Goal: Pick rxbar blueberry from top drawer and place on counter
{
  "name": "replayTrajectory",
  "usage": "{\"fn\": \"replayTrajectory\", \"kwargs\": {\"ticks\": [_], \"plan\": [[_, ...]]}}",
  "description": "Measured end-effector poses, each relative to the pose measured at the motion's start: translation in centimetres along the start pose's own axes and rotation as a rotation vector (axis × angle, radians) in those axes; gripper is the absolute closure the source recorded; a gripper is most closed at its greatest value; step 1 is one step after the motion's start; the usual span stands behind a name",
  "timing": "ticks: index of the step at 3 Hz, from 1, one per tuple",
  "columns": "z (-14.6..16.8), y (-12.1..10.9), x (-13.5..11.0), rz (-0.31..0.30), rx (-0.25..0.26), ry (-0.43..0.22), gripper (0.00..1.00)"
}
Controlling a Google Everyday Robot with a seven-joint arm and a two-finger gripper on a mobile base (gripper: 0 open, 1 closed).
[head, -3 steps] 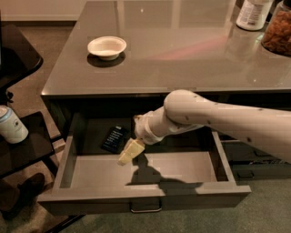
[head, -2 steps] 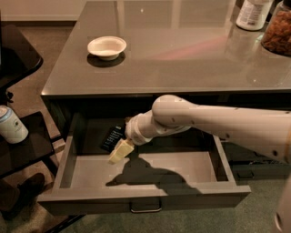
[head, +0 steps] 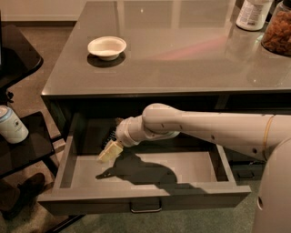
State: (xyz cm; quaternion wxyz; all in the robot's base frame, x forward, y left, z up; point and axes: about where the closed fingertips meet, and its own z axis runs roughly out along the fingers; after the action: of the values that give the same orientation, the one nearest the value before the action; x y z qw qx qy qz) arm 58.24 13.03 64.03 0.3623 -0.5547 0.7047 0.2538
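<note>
The top drawer (head: 63, 157) is pulled open below the counter (head: 182, 50). The rxbar blueberry (head: 108, 138) lies at the drawer's back left, mostly hidden behind my arm; only a dark edge with pale print shows. My gripper (head: 109, 152) reaches into the drawer from the right, its pale fingertips pointing down-left just in front of and over the bar. I cannot see whether it touches the bar.
A white bowl (head: 107, 47) sits on the counter's left part. A white bottle (head: 253, 13) and a jar of brown snacks (head: 278, 29) stand at its far right. Black glass side shelves (head: 22, 150) with a can (head: 11, 125) stand left of the drawer.
My arm has swung left across the drawer, bringing the gripper over the bar at the back left, which it now mostly covers.
</note>
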Motion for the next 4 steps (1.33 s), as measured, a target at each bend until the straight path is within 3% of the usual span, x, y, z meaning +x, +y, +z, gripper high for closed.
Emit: {"fn": "replayTrajectory", "kwargs": {"ticks": [2, 3, 4], "plan": [[2.5, -3.3, -0.9, -0.052, 0.065, -0.007, 0.0], [2.1, -4.8, 0.5, -0.042, 0.101, 0.014, 0.0], [1.7, -5.1, 2.5, -0.026, 0.101, 0.034, 0.0]]}}
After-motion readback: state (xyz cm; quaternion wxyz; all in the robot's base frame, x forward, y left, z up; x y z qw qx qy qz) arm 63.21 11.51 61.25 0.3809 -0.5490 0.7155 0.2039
